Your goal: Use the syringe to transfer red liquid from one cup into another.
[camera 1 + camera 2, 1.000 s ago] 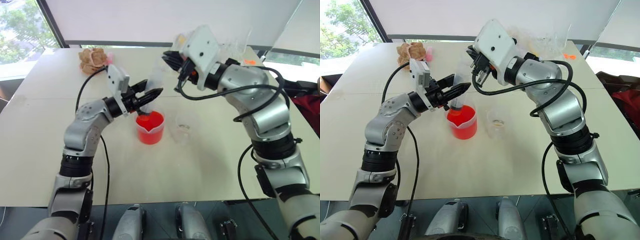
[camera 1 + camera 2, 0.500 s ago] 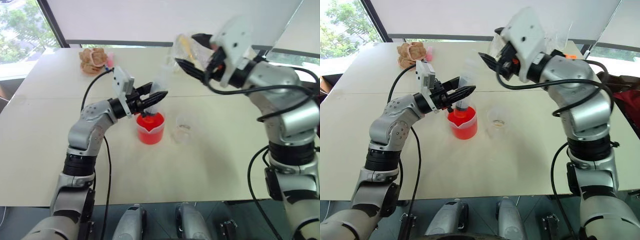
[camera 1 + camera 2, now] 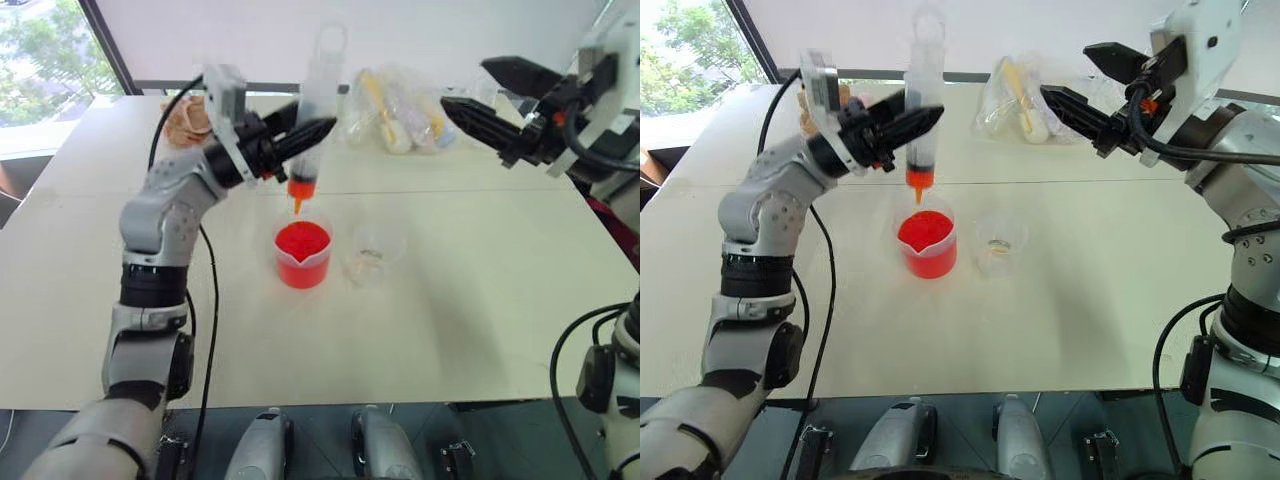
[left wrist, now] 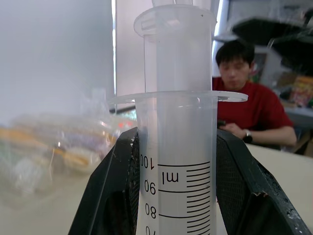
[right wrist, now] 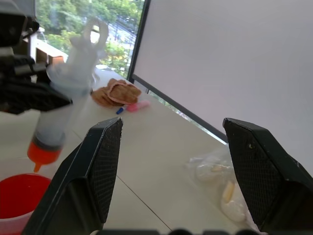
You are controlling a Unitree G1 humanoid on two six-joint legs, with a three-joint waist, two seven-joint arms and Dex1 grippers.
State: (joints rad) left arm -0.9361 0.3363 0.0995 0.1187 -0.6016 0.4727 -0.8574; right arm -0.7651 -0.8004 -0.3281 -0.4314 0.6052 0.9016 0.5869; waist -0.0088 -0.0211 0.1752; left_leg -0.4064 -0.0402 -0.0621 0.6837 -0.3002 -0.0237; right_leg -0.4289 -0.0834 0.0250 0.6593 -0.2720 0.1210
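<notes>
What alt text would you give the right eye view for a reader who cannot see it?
The left claw, shut on an upright syringe, holds its orange tip above a spouted beaker of red liquid on a pale table. A small clear cup stands beside the beaker, and the right claw hangs open, empty, above the table's far side.

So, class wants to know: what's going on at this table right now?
The left gripper is shut on the syringe, holding it upright above the spouted beaker of red liquid, orange tip clear of the surface. The right gripper hangs open off to the side. The small cup stands beside the beaker.
</notes>
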